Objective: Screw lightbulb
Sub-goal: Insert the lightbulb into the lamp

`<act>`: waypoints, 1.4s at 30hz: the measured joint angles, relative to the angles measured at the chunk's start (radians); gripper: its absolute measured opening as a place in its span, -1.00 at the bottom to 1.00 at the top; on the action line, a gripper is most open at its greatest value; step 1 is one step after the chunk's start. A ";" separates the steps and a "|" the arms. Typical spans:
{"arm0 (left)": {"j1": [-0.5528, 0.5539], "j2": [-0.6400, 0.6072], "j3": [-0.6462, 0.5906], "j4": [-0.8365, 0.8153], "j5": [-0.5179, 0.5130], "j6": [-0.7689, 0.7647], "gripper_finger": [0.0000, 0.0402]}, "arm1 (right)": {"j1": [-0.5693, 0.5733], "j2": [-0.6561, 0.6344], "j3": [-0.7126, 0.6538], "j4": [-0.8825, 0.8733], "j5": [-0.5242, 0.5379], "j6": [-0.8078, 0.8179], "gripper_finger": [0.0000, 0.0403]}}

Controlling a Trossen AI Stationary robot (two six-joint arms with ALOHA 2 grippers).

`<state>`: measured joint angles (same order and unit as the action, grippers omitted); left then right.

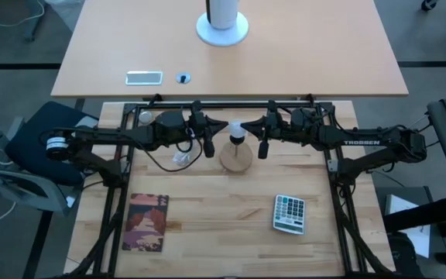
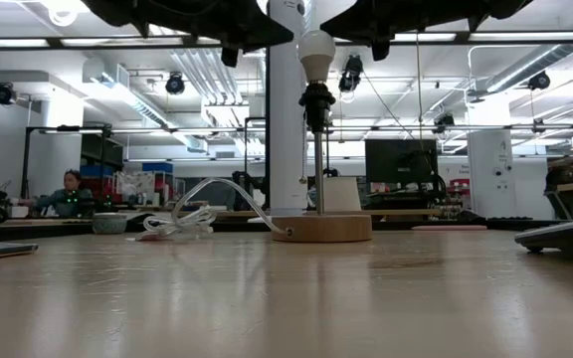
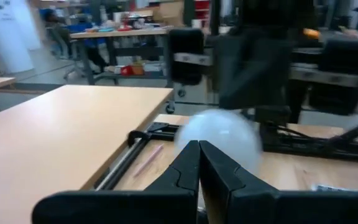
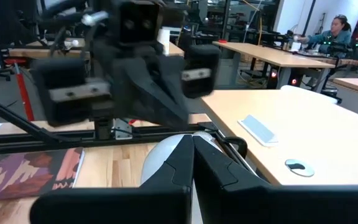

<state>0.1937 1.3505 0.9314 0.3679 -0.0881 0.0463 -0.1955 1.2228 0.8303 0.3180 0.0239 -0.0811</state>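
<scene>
Up at twelve o'clock on the tabletop [image 1: 207, 225], the lightbulb [image 1: 237, 129] already sits atop the lamp stand [image 1: 236, 157], with the left tool [image 1: 208, 145] and right tool [image 1: 263, 145] both clenched and empty flanking it, so any sideways nudge could topple the stand.

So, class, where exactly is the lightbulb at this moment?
In the high view the lightbulb sits near the middle of the table's far edge, on top of the lamp stand, between the left gripper and the right gripper.
</scene>
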 joint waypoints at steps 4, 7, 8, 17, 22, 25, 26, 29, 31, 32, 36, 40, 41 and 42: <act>-0.027 -0.027 0.000 -0.080 0.031 0.049 -1.00 | 0.000 0.000 0.000 0.001 0.002 -0.015 -1.00; -0.053 -0.024 0.000 -0.073 0.035 0.110 -1.00 | 0.000 -0.001 0.000 0.006 0.003 -0.022 -1.00; -0.059 -0.017 0.000 -0.055 0.035 0.123 -1.00 | 0.000 -0.001 0.000 0.006 0.003 -0.022 -1.00; -0.060 0.022 0.000 0.014 -0.013 0.133 -1.00 | -0.001 -0.004 0.000 0.009 0.005 -0.022 -1.00; -0.059 0.025 0.000 0.014 -0.030 0.139 -1.00 | -0.001 -0.011 -0.001 0.012 0.013 -0.025 -1.00; -0.059 0.025 0.000 0.013 -0.036 0.140 -1.00 | -0.001 -0.019 -0.001 0.011 0.017 -0.028 -1.00; -0.059 0.025 0.000 0.013 -0.036 0.140 -1.00 | 0.000 -0.022 -0.001 0.009 0.023 -0.028 -1.00; -0.059 0.025 0.000 0.014 -0.036 0.140 -1.00 | 0.001 -0.033 -0.002 0.002 0.030 -0.032 -1.00; -0.059 0.025 0.000 0.013 -0.036 0.140 -1.00 | 0.004 -0.035 -0.002 0.000 0.030 -0.033 -1.00; -0.059 0.025 0.000 0.013 -0.036 0.140 -1.00 | 0.004 -0.035 -0.002 0.001 0.031 -0.033 -1.00; -0.059 0.025 0.000 0.013 -0.036 0.140 -1.00 | 0.004 -0.037 -0.002 0.001 0.031 -0.033 -1.00; -0.059 0.025 0.000 0.013 -0.037 0.140 -1.00 | 0.004 -0.038 -0.002 0.003 0.031 -0.034 -1.00; -0.059 0.025 0.000 0.013 -0.037 0.140 -1.00 | 0.004 -0.041 -0.002 0.003 0.031 -0.036 -1.00; -0.059 0.025 0.000 0.013 -0.037 0.140 -1.00 | 0.004 -0.043 -0.002 0.002 0.031 -0.036 -1.00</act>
<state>0.1345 1.3758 0.9310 0.3809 -0.1249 0.1860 -0.1917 1.1803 0.8280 0.3201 0.0547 -0.1175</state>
